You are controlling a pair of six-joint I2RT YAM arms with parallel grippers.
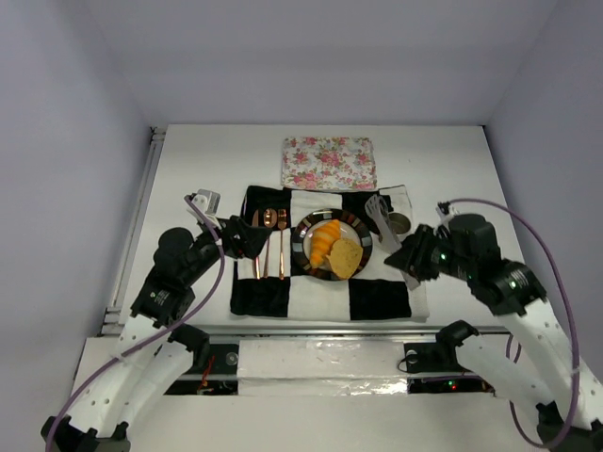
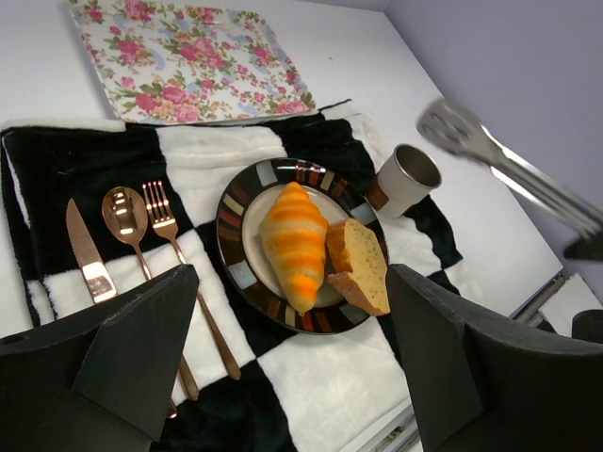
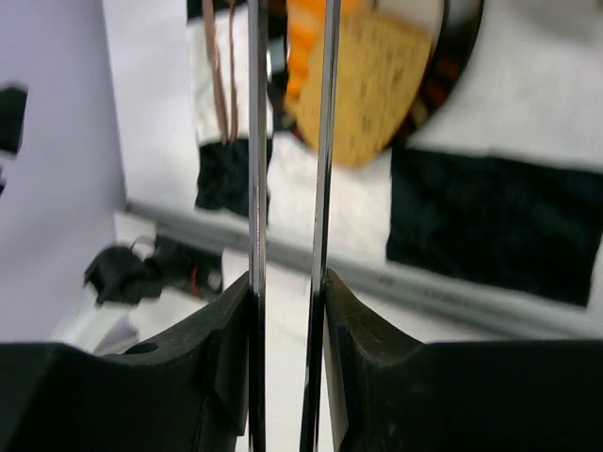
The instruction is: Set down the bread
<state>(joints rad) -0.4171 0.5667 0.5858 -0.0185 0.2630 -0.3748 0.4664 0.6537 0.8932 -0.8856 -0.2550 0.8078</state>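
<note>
Now, top view: croissant [image 1: 323, 242] and bread slice [image 1: 346, 256] touching on plate [image 1: 301, 247]. Left wrist: left claw [image 2: 292, 292] spread wide, empty, near cutlery [image 2: 141, 226]. Right wrist: right claw [image 3: 287, 292] clamped on tongs [image 3: 258, 141], tips toward back, likely moving away.

My top camera looks steeply down from above and behind the arm bases, far enough back to frame the whole table around the plate [image 1: 301, 247]. The left wrist camera sits low and close on the plate's left, facing across it. The right wrist camera, on the plate's right, sights along the tongs [image 3: 256, 141]. All three share the plate and its bread [image 1: 323, 243].
</note>
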